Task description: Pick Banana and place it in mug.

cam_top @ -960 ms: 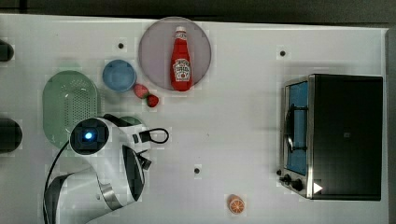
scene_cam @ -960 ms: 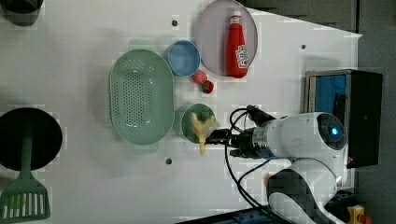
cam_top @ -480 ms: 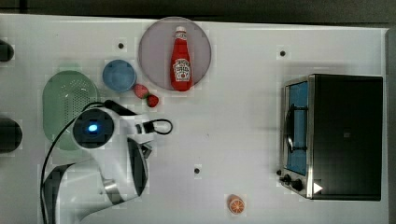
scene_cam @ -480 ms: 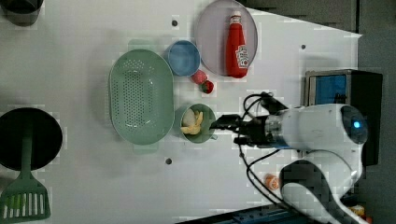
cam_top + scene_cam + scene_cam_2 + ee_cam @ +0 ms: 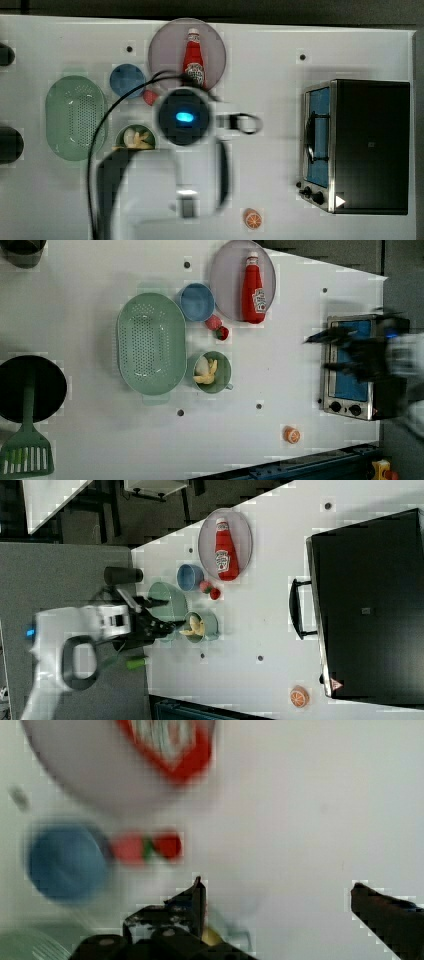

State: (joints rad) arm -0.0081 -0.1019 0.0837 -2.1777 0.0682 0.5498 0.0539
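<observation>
Jaws [image 5: 277, 892] stand wide apart with nothing between them, above the white surface [image 5: 280, 370]. Inside the mug [image 5: 220, 383] lies the banana [image 5: 209, 372], curved, its long axis leaning against the inner wall. Just beside the mug sits the perforated basket [image 5: 150, 342]; the blue cup [image 5: 197, 301] holds nothing.

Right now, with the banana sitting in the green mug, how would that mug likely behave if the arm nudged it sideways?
The mug looks squat and wide-mouthed, so it would probably slide rather than tip. The banana lies loose inside and may shift. In the left view the mug sits right against the perforated basket, so a push that way would likely move both.
</observation>
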